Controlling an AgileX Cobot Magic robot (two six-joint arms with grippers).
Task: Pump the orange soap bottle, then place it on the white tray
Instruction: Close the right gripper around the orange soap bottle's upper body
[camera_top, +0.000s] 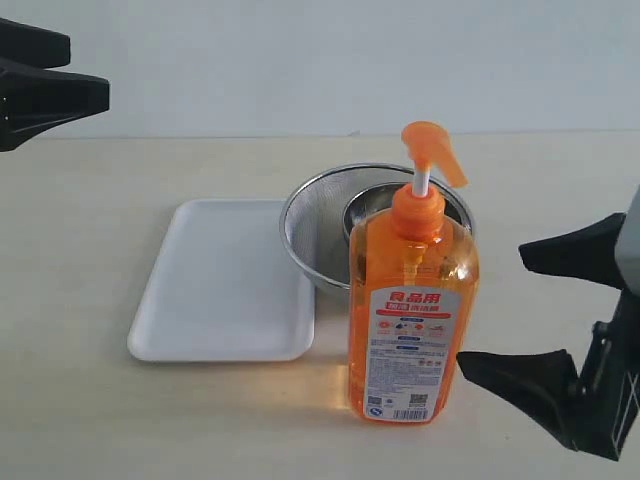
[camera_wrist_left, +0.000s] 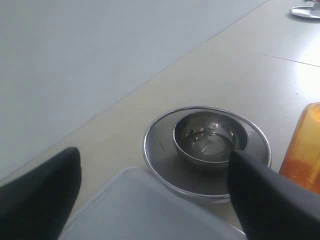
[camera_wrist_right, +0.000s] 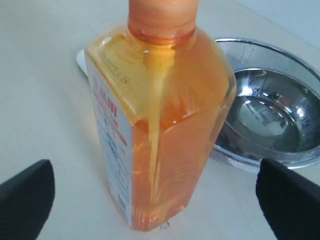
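The orange soap bottle (camera_top: 412, 310) stands upright on the table, its pump head (camera_top: 432, 150) raised on a white stem. To its left lies the white tray (camera_top: 225, 285), with nothing on it. My right gripper (camera_top: 491, 307) is open at the bottle's right side, its two black fingers spread wide. In the right wrist view the orange soap bottle (camera_wrist_right: 165, 125) fills the space ahead of the right gripper (camera_wrist_right: 155, 167), and neither finger touches it. My left gripper (camera_top: 89, 71) hangs open at the far left, high above the table. In its own view the left gripper (camera_wrist_left: 155, 154) looks over the white tray (camera_wrist_left: 145, 210).
A round steel mesh strainer (camera_top: 310, 215) holding a small steel bowl (camera_top: 375, 205) sits behind the bottle, touching the tray's right edge. The strainer (camera_wrist_right: 300, 65) is close beside the bottle. A flat metal disc (camera_wrist_left: 305, 11) lies far off on the table.
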